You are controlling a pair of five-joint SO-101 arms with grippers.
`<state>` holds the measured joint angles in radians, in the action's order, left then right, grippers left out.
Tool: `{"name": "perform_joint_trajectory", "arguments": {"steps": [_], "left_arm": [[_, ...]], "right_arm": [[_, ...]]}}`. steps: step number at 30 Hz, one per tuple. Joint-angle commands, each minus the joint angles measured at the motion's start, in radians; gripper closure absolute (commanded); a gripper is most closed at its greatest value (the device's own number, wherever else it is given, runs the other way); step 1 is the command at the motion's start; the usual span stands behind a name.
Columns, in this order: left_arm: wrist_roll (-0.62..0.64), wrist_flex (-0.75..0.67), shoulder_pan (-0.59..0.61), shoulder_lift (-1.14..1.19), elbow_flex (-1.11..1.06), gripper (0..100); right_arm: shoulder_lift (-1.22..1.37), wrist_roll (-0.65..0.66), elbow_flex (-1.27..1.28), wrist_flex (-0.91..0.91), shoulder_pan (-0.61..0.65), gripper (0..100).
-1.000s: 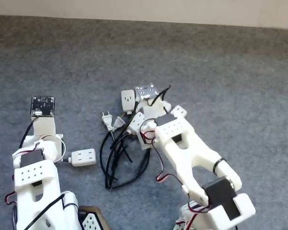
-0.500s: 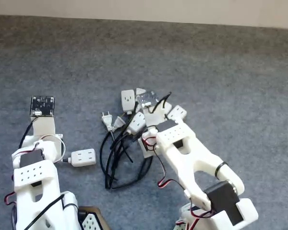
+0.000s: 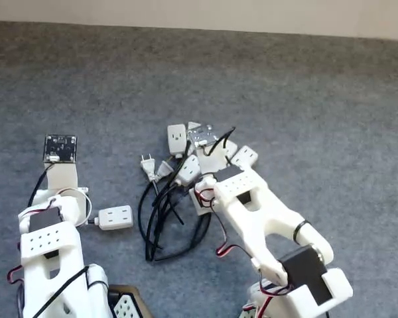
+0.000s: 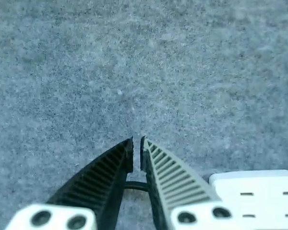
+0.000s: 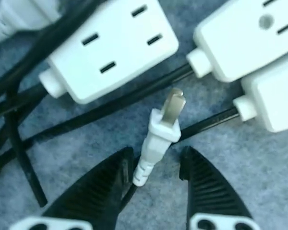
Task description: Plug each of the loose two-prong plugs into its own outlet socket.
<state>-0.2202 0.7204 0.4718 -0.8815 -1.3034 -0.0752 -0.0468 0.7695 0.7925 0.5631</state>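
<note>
My right gripper [image 5: 157, 152] is open, its fingers on either side of a white two-prong plug [image 5: 159, 136] lying on the carpet with its prongs pointing away. Just beyond the plug lie three white outlet blocks [image 5: 110, 48] [image 5: 249, 33] [image 5: 273, 96] on black cords. From above, the right arm [image 3: 242, 192] hangs over this cluster; another loose plug [image 3: 147, 164] lies to its left. My left gripper [image 4: 137, 140] is shut over bare carpet, with a fourth outlet block [image 4: 257, 194] [image 3: 115, 217] beside it.
A tangle of black cords [image 3: 164, 218] spreads across the grey carpet between the two arms. Open carpet [image 3: 305, 99] extends behind and to the right of the cluster. A brown object [image 3: 123, 301] sits by the left arm's base.
The right arm has drawn back slightly toward its base, its wrist now a little nearer the outlet cluster's front. The left arm has stayed still.
</note>
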Motion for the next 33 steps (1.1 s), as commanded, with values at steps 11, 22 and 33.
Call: {"name": "perform_joint_trajectory", "arguments": {"steps": [11,22,33], "left_arm": [[0.008,-0.132,-0.013,-0.004,-0.047,95],[-0.100,0.236,-0.067,-0.002,0.236,94],[-0.150,0.709,-0.325,-0.008,0.811,80]], "right_arm": [[-0.041,-0.002,-0.097,0.140,-0.019,99.3],[-0.515,0.201,-0.087,0.317,0.018,99.3],[-0.496,0.238,0.160,-0.068,0.268,99.3]]}}
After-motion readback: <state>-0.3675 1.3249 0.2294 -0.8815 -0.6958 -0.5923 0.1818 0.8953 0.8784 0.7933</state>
